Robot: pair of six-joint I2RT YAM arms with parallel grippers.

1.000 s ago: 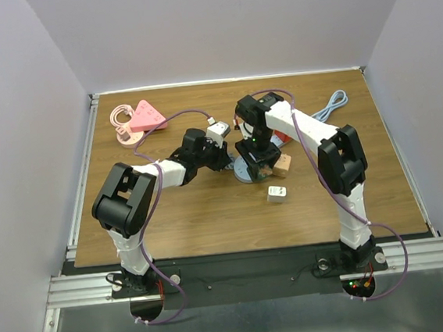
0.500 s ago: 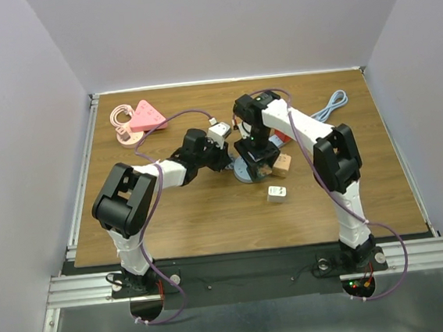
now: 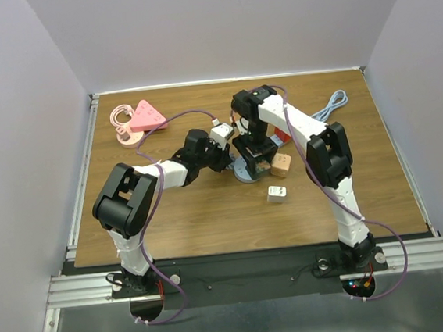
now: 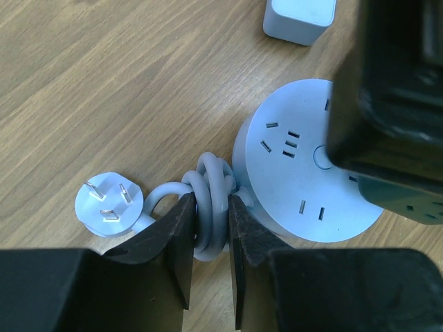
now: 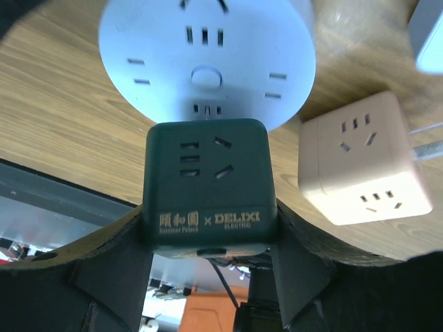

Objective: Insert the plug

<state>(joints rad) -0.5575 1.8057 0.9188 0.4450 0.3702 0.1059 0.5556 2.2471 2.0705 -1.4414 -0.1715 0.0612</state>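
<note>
The jaws of the right gripper [image 5: 208, 221] clamp the dark green DELIXI cube adapter [image 5: 205, 173] and hold it over the rim of the round socket hub [image 5: 208, 48], apparently to seat its prongs. The left gripper [image 4: 210, 228] pinches the hub's coiled cord [image 4: 211, 190], probably to anchor the hub. Since a second ago, the right gripper has edged slightly farther from the bases, and the left has stayed put.
</note>
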